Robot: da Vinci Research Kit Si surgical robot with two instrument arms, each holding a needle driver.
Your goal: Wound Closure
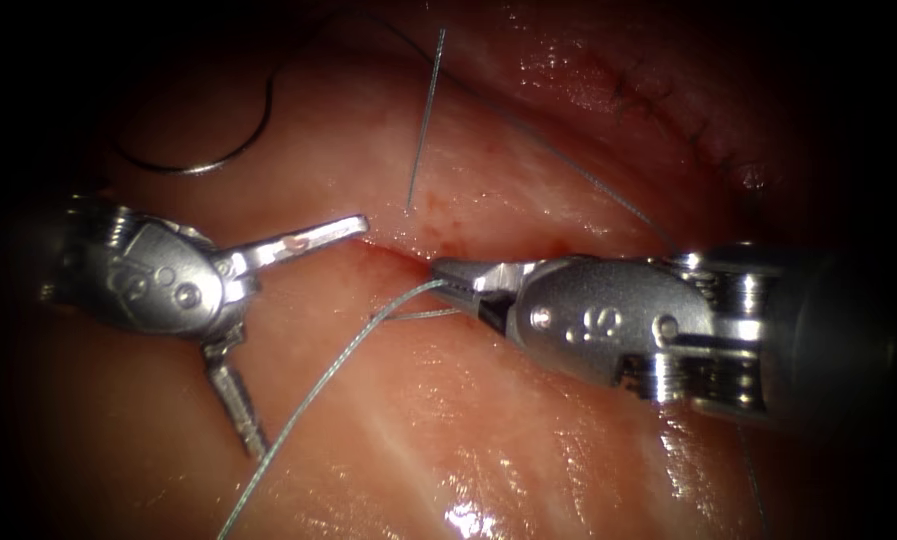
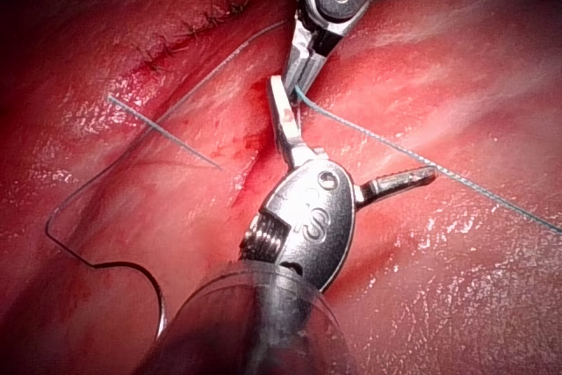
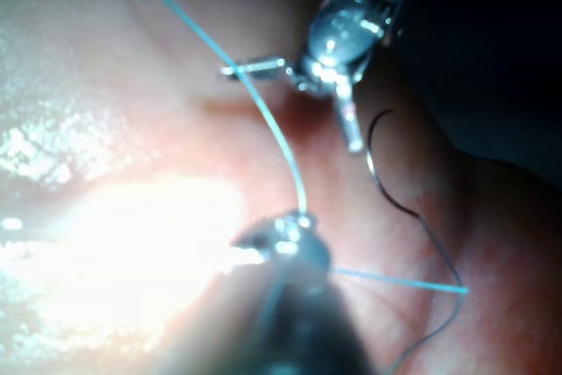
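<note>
The tissue (image 1: 488, 420) has a cut (image 1: 398, 252) with red fluid along it. My left tool (image 1: 311, 337) is open wide and holds nothing; one jaw points at the cut, the other points down. My right tool (image 1: 446, 275) is shut on the teal thread (image 1: 318, 385) right at the cut. From there the thread trails down and to the left. A stiff thread end (image 1: 423, 125) stands up from the tissue above the cut. The curved needle (image 1: 203, 165) lies free on the tissue at the far left, not in the tissue. The left wrist view shows the left tool (image 2: 356, 135), the right tool (image 2: 297, 81) and the needle (image 2: 97, 261).
A separate stitched line lies at the upper right. A thin strand of thread (image 1: 588, 180) crosses the tissue toward the right tool's wrist. The right wrist view shows the right tool (image 3: 285, 236) on the thread (image 3: 263, 120) and the open left tool (image 3: 299, 107).
</note>
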